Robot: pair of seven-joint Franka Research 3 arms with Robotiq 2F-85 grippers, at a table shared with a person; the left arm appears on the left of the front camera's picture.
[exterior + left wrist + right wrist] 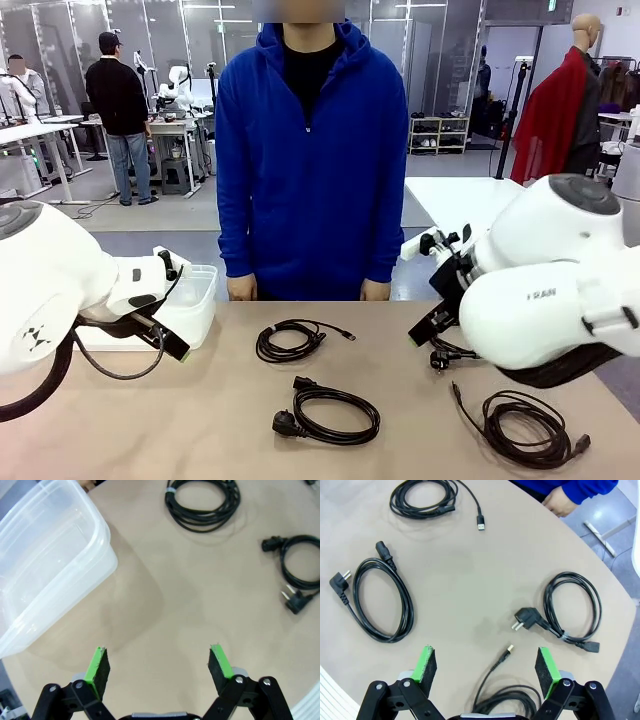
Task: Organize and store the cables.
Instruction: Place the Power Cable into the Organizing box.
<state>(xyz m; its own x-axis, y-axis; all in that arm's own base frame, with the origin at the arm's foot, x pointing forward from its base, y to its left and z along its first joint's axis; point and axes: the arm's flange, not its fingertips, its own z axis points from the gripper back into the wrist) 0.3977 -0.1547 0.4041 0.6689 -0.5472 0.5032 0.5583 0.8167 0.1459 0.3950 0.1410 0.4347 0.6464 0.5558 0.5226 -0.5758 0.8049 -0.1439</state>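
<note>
We are watching coiled cables point(288, 425) lying apart on the table point(180, 420), one half hidden behind the right arm point(560, 230), its lettering point(541, 295) barely legible; left gripper point(160, 662) and right gripper point(487, 665) are gaping wide, empty.

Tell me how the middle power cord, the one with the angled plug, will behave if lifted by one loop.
Power cord: probably floppy; its thin loops lie loose with no visible tie, so they would likely sag and uncoil. The chunky plug will probably dangle and swing.
</note>
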